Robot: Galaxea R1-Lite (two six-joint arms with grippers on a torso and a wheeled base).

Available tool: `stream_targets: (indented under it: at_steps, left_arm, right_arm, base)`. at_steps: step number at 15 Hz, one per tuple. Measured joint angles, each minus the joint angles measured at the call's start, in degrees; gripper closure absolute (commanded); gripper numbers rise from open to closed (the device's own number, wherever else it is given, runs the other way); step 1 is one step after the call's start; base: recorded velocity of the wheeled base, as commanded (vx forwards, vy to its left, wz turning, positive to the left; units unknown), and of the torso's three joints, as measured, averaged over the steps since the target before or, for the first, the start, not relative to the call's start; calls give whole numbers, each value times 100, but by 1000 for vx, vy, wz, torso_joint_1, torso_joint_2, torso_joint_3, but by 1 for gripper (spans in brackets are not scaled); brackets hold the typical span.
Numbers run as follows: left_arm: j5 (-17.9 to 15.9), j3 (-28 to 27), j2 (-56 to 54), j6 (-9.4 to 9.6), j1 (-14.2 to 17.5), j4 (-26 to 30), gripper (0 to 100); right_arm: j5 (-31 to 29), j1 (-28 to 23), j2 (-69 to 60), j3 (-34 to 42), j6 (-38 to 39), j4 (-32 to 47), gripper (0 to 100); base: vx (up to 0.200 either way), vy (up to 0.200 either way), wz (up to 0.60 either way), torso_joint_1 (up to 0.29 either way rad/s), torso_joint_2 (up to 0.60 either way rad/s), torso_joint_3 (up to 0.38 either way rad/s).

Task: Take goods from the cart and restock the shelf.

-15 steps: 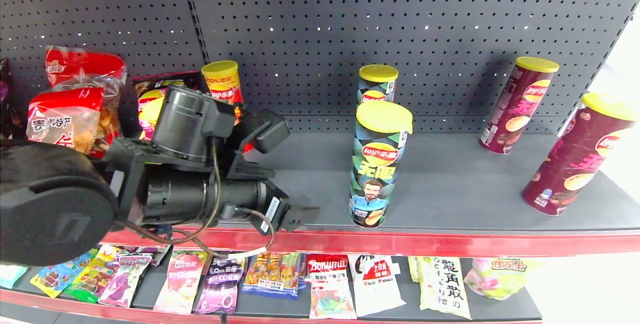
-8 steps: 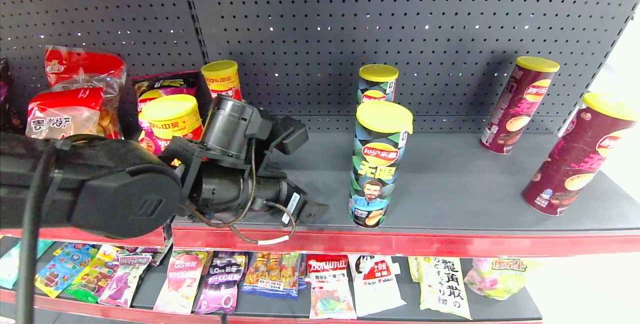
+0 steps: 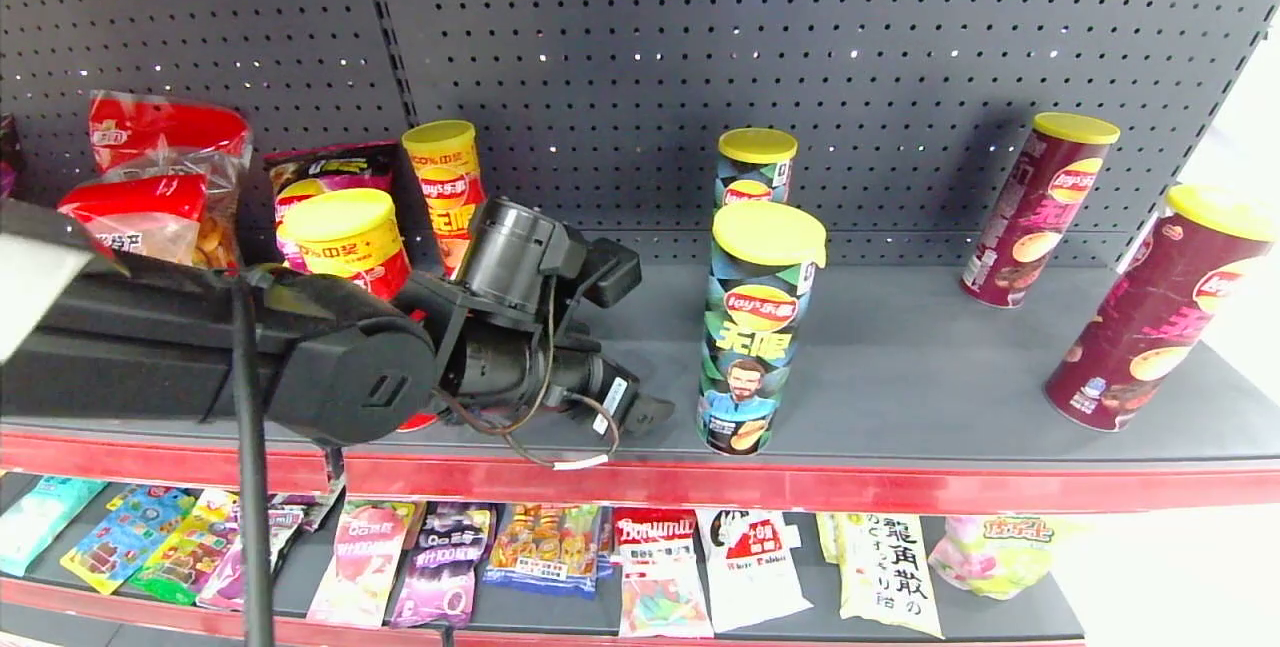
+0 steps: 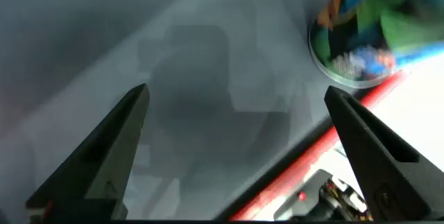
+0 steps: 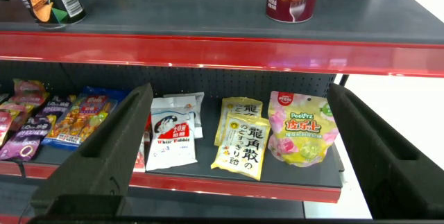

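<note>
1. Currently the left gripper (image 3: 650,415) lies low over the front of the upper shelf (image 3: 900,377). It points toward the robot's right and sits close to the red front lip (image 3: 850,487).
2. Its fingers (image 4: 118,154) are spread wide with nothing between them. In the left wrist view, bare grey shelf shows in the gap.
3. A front red can (image 3: 345,245) with a yellow lid stands upright on the upper shelf just behind the left arm, which hides its lower part. Neither gripper holds it.
4. Farther back, near the pegboard (image 3: 800,47), stand a rear red can (image 3: 445,177) and a dark snack bag (image 3: 330,172). Red bags (image 3: 150,177) sit farther to the left.
5. A green can (image 3: 760,327) stands upright near the front edge, just beside the left gripper's tip on its right and not touching it. A second green can (image 3: 755,165) stands behind it at the back.
6. Two maroon cans occupy the right end of the upper shelf, one at the back (image 3: 1040,212) and one nearer the front (image 3: 1150,312), well apart from both grippers.
7. The right gripper (image 5: 241,89) sits below the level of the upper shelf, facing the lower shelf (image 5: 326,177). Its fingers (image 5: 118,154) are wide apart and empty.
8. On the lower shelf lie flat packets side by side, among them a white packet (image 5: 170,144), a yellow packet (image 5: 243,141) and a pink-and-green bag (image 5: 302,130).
</note>
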Motion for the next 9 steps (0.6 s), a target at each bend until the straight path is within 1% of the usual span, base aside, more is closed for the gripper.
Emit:
stream_targets:
  at_steps: [3, 9]
  left_arm:
    - [0, -254, 200, 13, 0, 2, 0]
    - [0, -455, 473, 29, 33, -2, 0]
  right_arm:
    - [0, 2, 0, 0, 0, 0, 0]
    - [2, -4, 0, 0, 0, 0, 0]
  base:
    - [0, 0, 0, 0, 0, 0]
    - [0, 0, 0, 0, 0, 0]
